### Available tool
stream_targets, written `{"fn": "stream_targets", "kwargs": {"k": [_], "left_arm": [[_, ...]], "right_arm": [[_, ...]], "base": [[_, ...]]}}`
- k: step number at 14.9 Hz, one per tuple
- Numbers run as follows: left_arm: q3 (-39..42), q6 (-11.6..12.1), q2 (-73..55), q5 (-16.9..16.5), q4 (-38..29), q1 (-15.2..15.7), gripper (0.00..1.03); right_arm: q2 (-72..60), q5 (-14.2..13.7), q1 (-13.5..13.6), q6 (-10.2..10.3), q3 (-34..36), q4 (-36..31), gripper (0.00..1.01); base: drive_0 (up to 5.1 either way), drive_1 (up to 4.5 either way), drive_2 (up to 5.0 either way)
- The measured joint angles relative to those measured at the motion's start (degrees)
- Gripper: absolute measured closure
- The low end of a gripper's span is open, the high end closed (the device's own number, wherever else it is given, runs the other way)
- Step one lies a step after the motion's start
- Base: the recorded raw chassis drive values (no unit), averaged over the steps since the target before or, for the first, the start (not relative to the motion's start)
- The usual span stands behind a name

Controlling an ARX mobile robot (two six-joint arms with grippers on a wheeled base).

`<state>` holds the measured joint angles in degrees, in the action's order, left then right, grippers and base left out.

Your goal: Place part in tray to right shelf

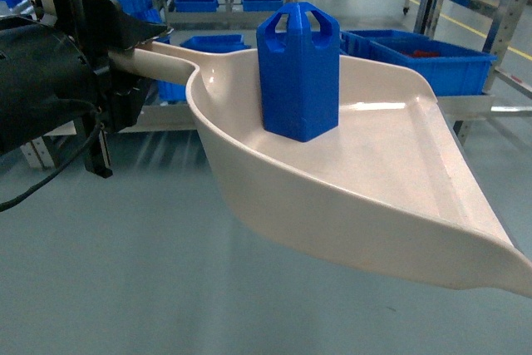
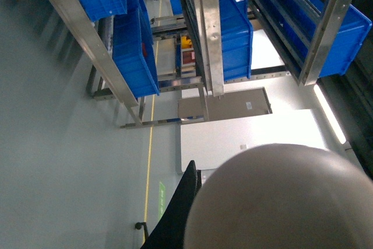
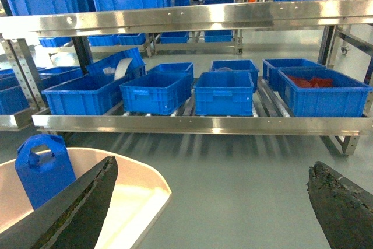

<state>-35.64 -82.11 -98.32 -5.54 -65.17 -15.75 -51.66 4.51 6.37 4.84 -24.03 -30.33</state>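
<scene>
The bright-blue part (image 1: 299, 72) stands upright in the beige tray (image 1: 391, 172), near its back wall. My left gripper (image 1: 135, 61) is shut on the tray's handle and holds the tray in the air above the floor. The left wrist view shows one black finger (image 2: 179, 214) against the rounded beige tray (image 2: 280, 202). My right gripper (image 3: 213, 202) is open and holds nothing, just right of the tray (image 3: 137, 193) and the part (image 3: 44, 167). The steel shelf (image 3: 204, 123) stands ahead across the floor. It shows in the head view.
Several blue crates (image 3: 224, 91) sit on the rack's lower level, one with red items (image 3: 317, 81). More crates (image 1: 432, 60) and steel uprights (image 1: 503, 31) stand behind the tray. Grey floor (image 1: 125, 272) lies below.
</scene>
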Motion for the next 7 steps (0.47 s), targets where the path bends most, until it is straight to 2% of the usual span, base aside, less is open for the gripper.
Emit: {"fn": "stream_targets", "kwargs": {"k": [7], "left_arm": [[0.0, 0.0, 0.0, 0.02, 0.0, 0.0, 0.9]], "right_arm": [[0.0, 0.02, 0.0, -0.02, 0.0, -0.02, 0.03]], "base": [[0.0, 0.0, 0.0]]}}
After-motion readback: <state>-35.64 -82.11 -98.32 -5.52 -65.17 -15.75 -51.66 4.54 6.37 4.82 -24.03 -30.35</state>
